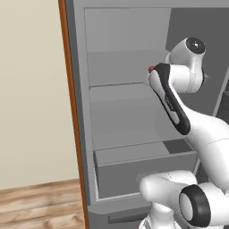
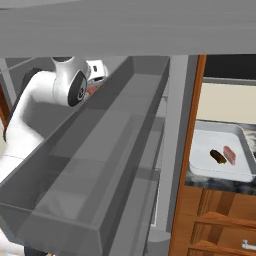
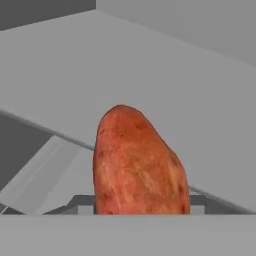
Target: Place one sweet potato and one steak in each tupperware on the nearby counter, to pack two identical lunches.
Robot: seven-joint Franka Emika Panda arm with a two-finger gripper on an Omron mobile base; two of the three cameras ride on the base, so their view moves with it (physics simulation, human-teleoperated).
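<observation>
An orange-red sweet potato [image 3: 140, 160] stands upright between the fingers of my gripper [image 3: 141, 202], which is shut on its sides, over a grey fridge shelf. The left base view shows a small red bit of that sweet potato [image 1: 152, 68] at the hand, deep inside the fridge. In the right base view, a white-grey tupperware [image 2: 220, 176] rests on the marbled counter [image 2: 212, 186] at the right. It holds a dark brown sweet potato [image 2: 217, 156] and a pale pink steak [image 2: 229, 154] side by side.
Grey fridge shelves [image 1: 120, 85] and a lower drawer [image 1: 143, 167] surround the arm. A long grey door bin [image 2: 115, 150] stands between the arm and the counter. Brown wooden drawers [image 2: 210, 220] sit under the counter. An orange-brown cabinet edge [image 1: 71, 112] borders the fridge on the left.
</observation>
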